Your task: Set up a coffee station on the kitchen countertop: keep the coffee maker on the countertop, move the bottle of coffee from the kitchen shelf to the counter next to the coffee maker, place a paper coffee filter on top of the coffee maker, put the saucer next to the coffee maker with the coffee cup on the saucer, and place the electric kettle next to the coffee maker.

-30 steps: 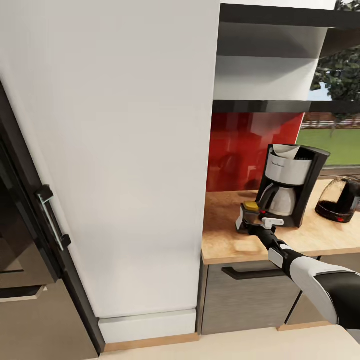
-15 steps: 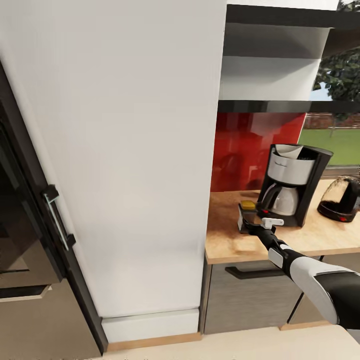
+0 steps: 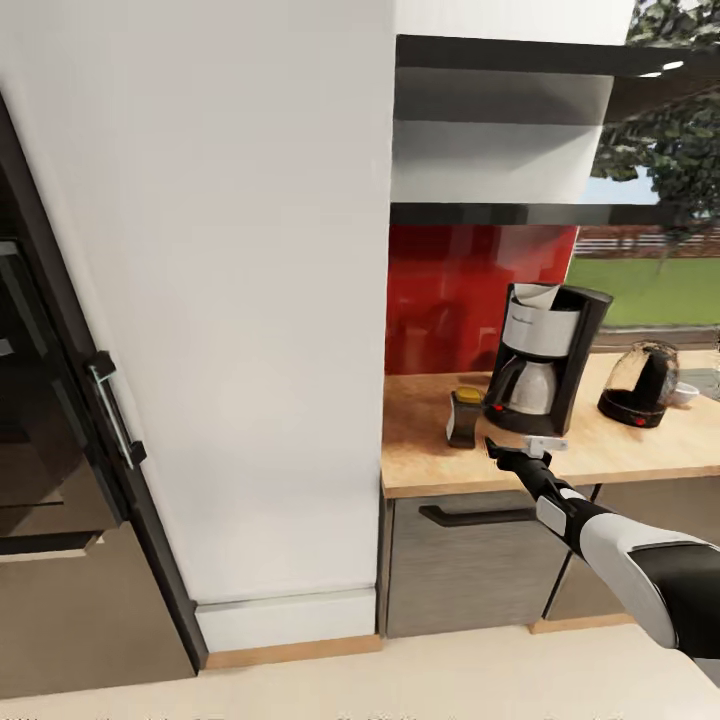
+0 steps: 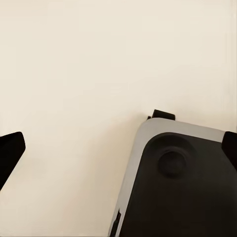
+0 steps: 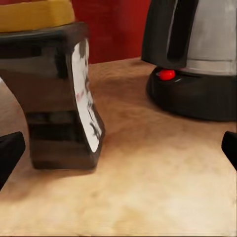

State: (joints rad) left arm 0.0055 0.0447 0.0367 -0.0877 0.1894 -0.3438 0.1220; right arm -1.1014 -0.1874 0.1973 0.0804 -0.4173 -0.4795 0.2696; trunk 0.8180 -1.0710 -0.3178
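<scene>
Now the coffee bottle (image 3: pixel 464 415) stands near the counter's (image 3: pixel 440 470) left edge beside the coffee maker (image 3: pixel 540 358); the right gripper (image 3: pixel 497 450) hangs open, apart from it.

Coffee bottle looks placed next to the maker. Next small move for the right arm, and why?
Probably pull the right gripper straight back. It is open, and the coffee bottle stands upright on the countertop beside the coffee maker, free of the fingers, so that step looks done.
</scene>
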